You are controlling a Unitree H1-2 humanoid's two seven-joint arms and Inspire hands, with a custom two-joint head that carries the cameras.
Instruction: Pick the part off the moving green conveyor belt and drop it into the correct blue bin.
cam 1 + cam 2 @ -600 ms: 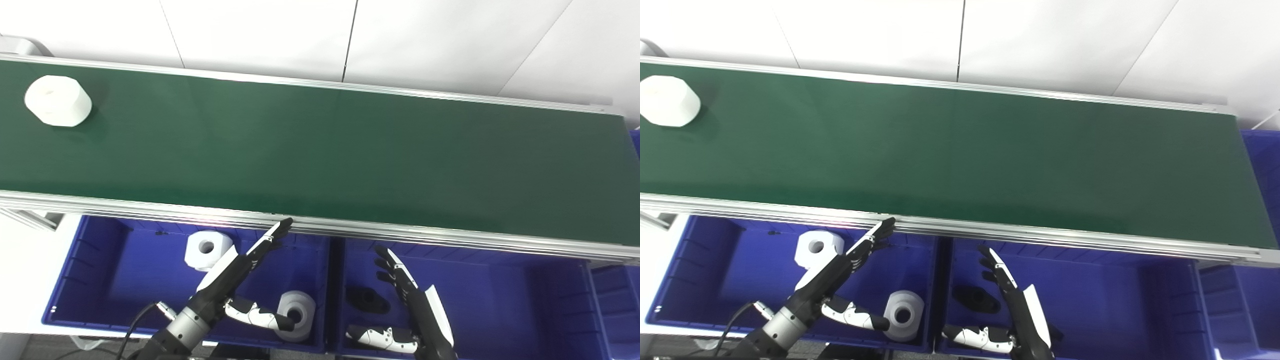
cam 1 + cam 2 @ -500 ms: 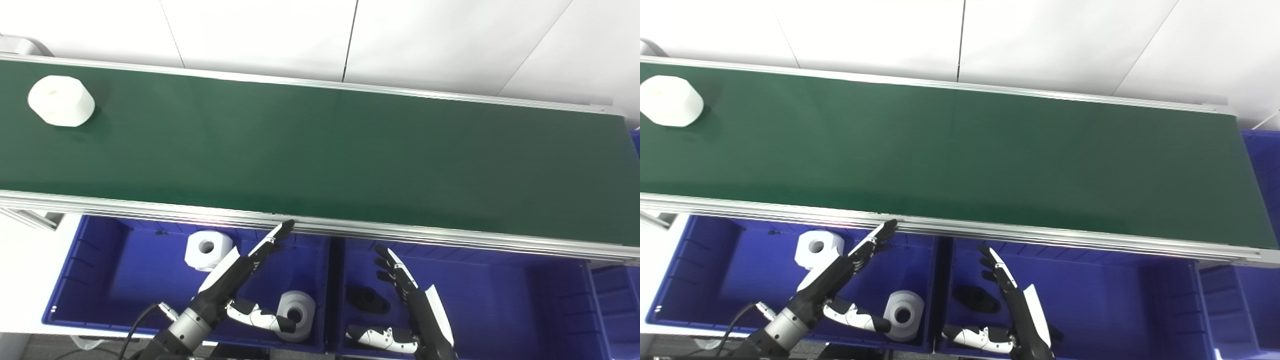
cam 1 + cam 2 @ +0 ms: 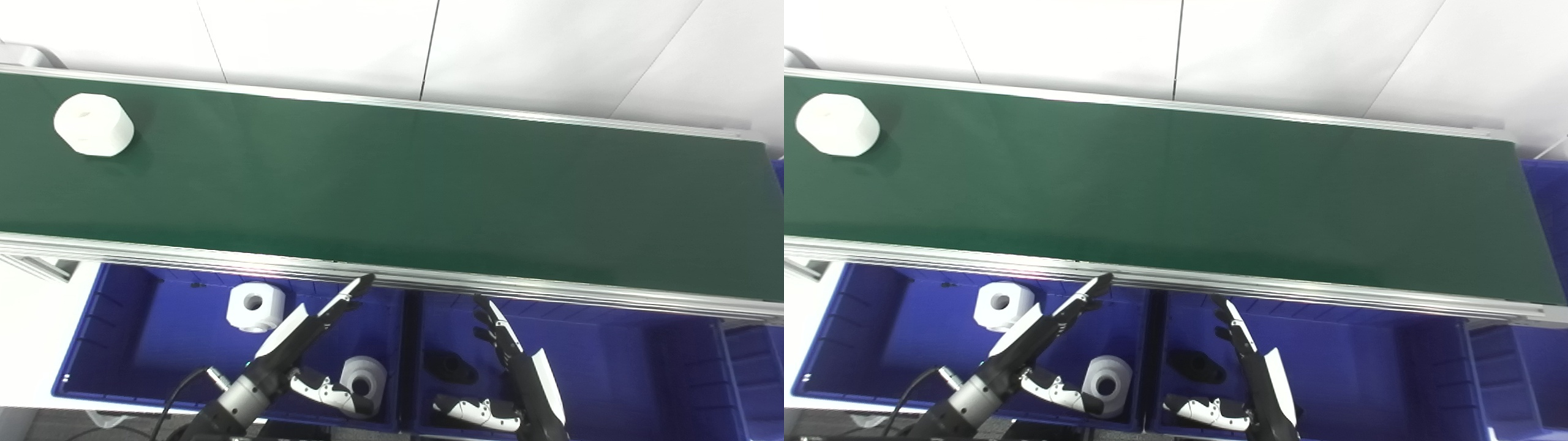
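A white hexagonal part (image 3: pixel 94 124) with a shallow round dimple on top rides the green conveyor belt (image 3: pixel 392 190) at its far left. Both hands hang below the belt's near rail, over the blue bins. My left hand (image 3: pixel 300 337) is open, fingers stretched up toward the rail, thumb out above a white part in the left bin (image 3: pixel 122 343). My right hand (image 3: pixel 517 373) is open too, fingers pointing up, over the right bin (image 3: pixel 612 367). Neither hand holds anything.
The left bin holds two white hexagonal parts (image 3: pixel 255 308) (image 3: pixel 364 383) with centre holes. A black part (image 3: pixel 450 367) lies in the right bin. Another blue bin (image 3: pixel 1546 202) shows at the belt's right end. A white wall stands behind the belt.
The white part has travelled a little to the right along the belt. Both hands have shifted slightly right, still open.
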